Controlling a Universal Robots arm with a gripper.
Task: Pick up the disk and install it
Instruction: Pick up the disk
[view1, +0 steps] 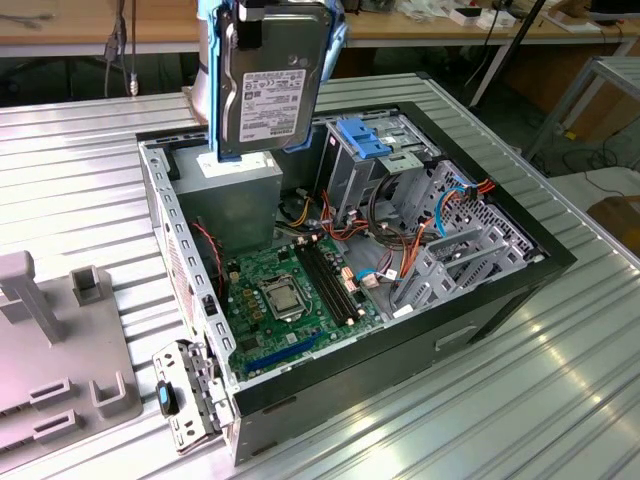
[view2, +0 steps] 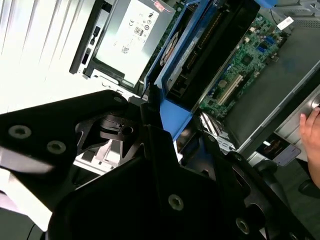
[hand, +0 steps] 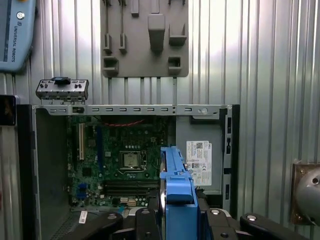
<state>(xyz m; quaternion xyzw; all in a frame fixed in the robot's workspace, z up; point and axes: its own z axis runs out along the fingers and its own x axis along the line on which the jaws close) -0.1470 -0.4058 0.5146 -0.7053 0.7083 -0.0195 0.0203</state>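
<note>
The disk (view1: 270, 85), a dark-grey drive with a white label and bright blue side rails, hangs upright in the air above the back left of the open computer case (view1: 500, 290). In the first wrist view I see the disk (hand: 177, 200) edge-on, its blue rail standing between the black fingers (hand: 145, 222) of my gripper (hand: 177, 222), which is shut on it. In the second wrist view the disk (view2: 200, 55) reaches out from the gripper (view2: 167, 117) over the motherboard (view2: 240, 65).
Inside the case lie the motherboard (view1: 290, 295), the grey power supply (view1: 240, 200) under the disk, and a metal drive cage with a blue bracket (view1: 365, 135). A grey fixture tray (view1: 50, 370) sits at the exterior view's left. A person's hand (view2: 312, 135) is near the case.
</note>
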